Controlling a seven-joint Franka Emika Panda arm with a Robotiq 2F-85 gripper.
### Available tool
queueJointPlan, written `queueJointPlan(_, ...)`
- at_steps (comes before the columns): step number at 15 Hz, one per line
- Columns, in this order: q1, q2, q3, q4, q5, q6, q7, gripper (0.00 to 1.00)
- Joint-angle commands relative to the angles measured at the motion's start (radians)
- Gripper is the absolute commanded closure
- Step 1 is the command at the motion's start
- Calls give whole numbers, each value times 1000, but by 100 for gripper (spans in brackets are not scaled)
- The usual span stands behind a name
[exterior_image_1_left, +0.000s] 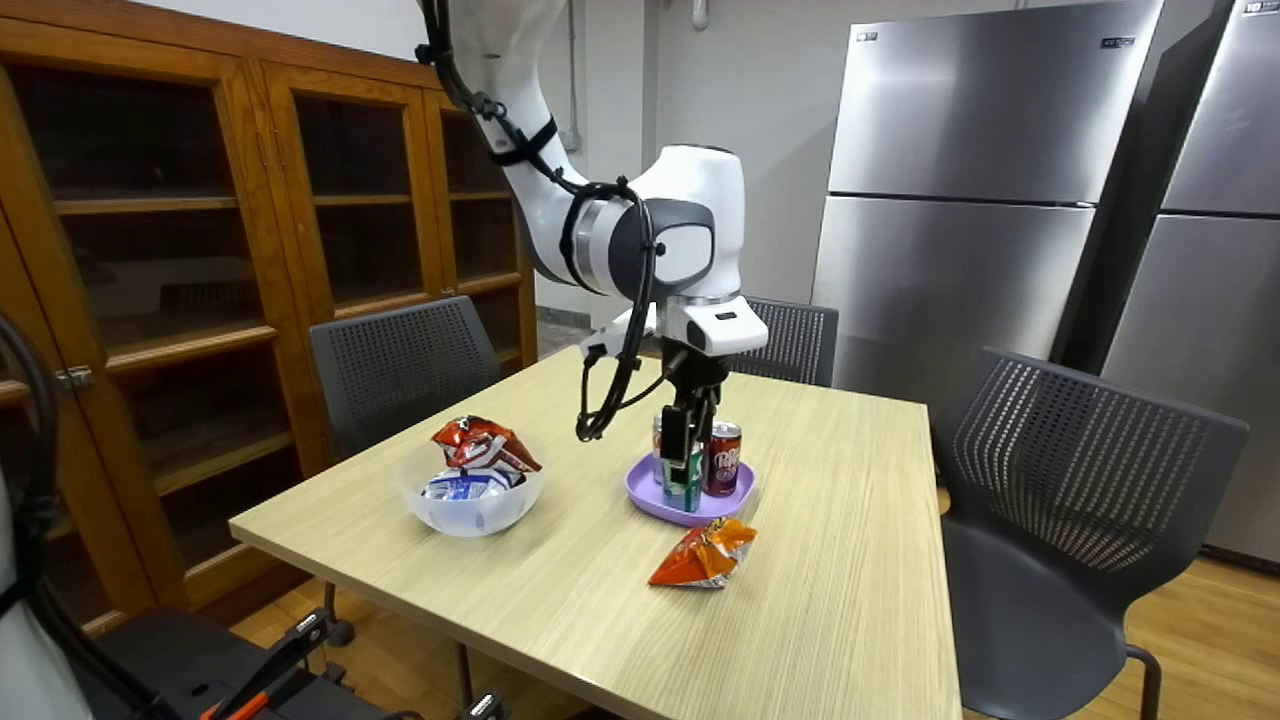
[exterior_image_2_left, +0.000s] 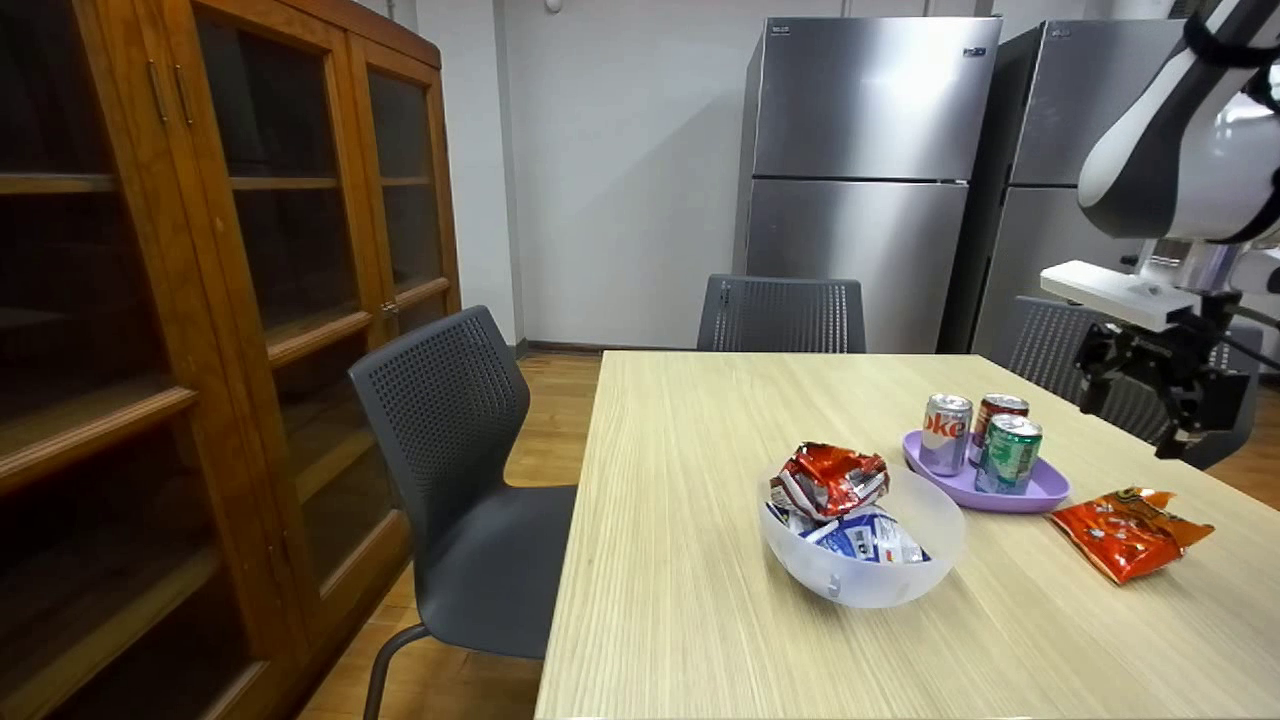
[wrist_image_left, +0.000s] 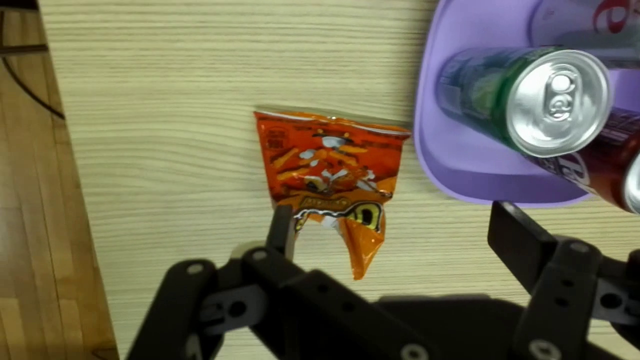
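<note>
My gripper (wrist_image_left: 400, 235) is open and empty above the table, its black fingers wide apart. It also shows in both exterior views (exterior_image_1_left: 683, 440) (exterior_image_2_left: 1133, 425). An orange-red snack bag (wrist_image_left: 335, 160) lies flat on the table, its crumpled orange end partly between the fingers in the wrist view; it shows in both exterior views (exterior_image_1_left: 703, 555) (exterior_image_2_left: 1130, 533). Beside it is a purple tray (wrist_image_left: 460, 137) (exterior_image_1_left: 690, 517) with a green can (wrist_image_left: 557, 102) (exterior_image_2_left: 1010, 455), a dark red can (exterior_image_1_left: 723, 460) (exterior_image_2_left: 1003, 403) and a silver can (exterior_image_2_left: 945, 435), all upright.
A translucent white bowl (exterior_image_1_left: 475, 515) (exterior_image_2_left: 865, 585) on the table holds a red bag (exterior_image_2_left: 830, 480) and a blue-white bag (exterior_image_2_left: 870, 540). Dark chairs (exterior_image_1_left: 400, 365) (exterior_image_2_left: 465, 420) stand round the table. A wooden cabinet (exterior_image_2_left: 330, 430) and steel refrigerators (exterior_image_1_left: 960, 250) stand behind.
</note>
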Motion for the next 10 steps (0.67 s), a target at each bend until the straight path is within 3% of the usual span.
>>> queueJointPlan(1,-18,-76,-13,-61,-98,-82,-77,0)
queueJointPlan(7,-65,-83,5,-56,-121,-187,-313,0)
queueJointPlan(10,-51,-43,-5,-41,-113,-157,-286,0)
